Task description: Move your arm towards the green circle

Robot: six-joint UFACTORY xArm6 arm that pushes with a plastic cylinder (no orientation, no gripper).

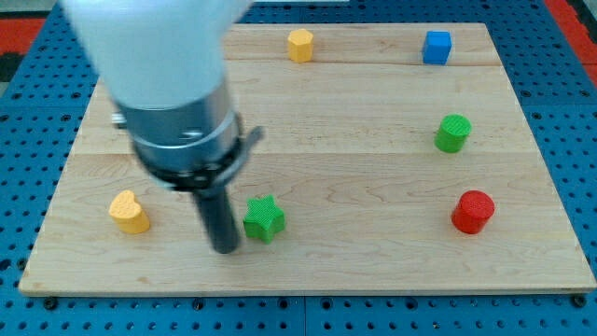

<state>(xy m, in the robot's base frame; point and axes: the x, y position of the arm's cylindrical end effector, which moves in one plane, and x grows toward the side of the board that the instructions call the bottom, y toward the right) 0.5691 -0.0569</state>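
Arm descending from the view's top left, its straight dark rod ending in my tip [225, 248], this tool having no jaws to open and holding nothing. Tip resting on the wooden surface [354, 271] just beside the green star block [264, 219], at the star's left, contact between them not clearly resolvable. Yellow heart block [129, 212] sitting further to the view's left, near the surface's lower left corner. Green circle block [452, 133], the task's thing, standing well apart from the tip, toward the view's right at mid height. Red cylinder block [473, 212] lying below the green circle, near the right edge. Yellow hexagon-like block [299, 45] and blue cube block [437, 47] sitting along the surface's top edge. No containers appearing; all blocks lying directly on the surface
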